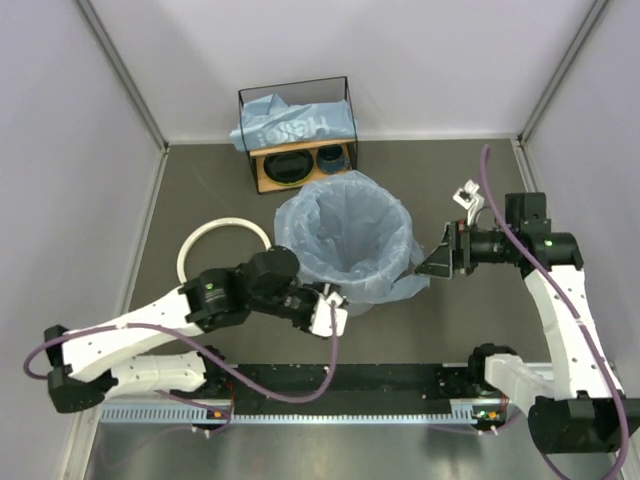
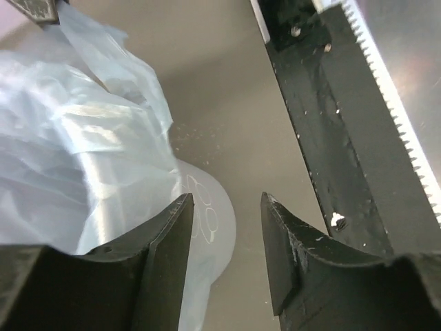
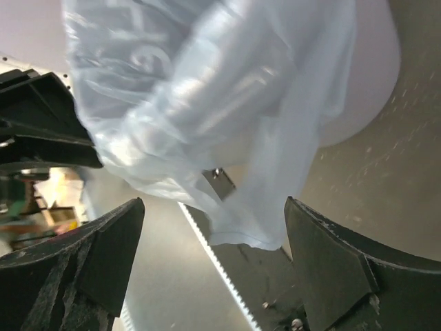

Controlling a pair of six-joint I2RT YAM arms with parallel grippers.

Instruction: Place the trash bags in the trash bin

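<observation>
Left hand (image 2: 227, 207), half open and empty, should pinch the thin translucent light-blue plastic trash bag (image 2: 89, 138) just beside it; right hand (image 3: 213, 207), wide open and empty, should take the film hanging ahead.

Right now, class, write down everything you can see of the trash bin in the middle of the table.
The trash bin is a round, tapered bucket of translucent whitish plastic, standing upright on the table. A light-blue trash bag lines it, mouth open, the film folded over the top and hanging down the outside. Its white ring rim is off, lying flat on the table to its left, apart from it. The left gripper and right gripper flank it, open.
</observation>
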